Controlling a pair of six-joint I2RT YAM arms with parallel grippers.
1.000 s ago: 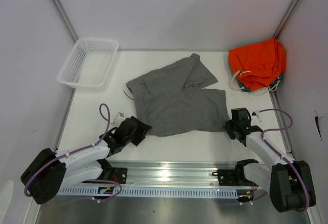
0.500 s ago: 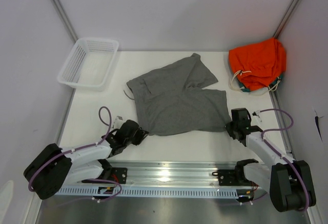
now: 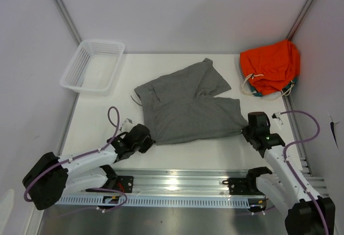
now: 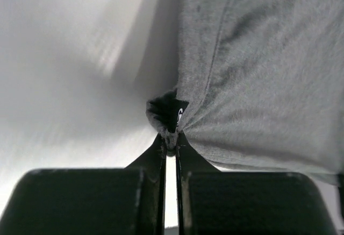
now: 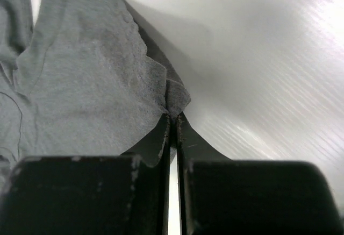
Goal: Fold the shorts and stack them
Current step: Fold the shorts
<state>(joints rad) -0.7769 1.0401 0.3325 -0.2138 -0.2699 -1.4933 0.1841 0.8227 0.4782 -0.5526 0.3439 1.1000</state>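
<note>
The grey shorts (image 3: 185, 106) lie spread across the middle of the white table. My left gripper (image 3: 145, 137) is shut on their near left corner. In the left wrist view the pinched cloth (image 4: 258, 73) bunches at the fingertips of the left gripper (image 4: 171, 141), with a small dark tag (image 4: 173, 114) showing there. My right gripper (image 3: 252, 128) is shut on the near right corner. The right wrist view shows that corner (image 5: 177, 98) clamped between the tips of the right gripper (image 5: 173, 118), with the shorts (image 5: 80, 84) stretching away to the left.
A white mesh basket (image 3: 92, 66) stands at the far left of the table. A bright orange garment with a white drawstring (image 3: 270, 66) is heaped in the far right corner. A metal rail (image 3: 177, 184) runs along the near edge between the arm bases.
Both grippers have closed on the near corners of the shorts. The right arm has shifted right and the near edge of the cloth is pulled straighter.
</note>
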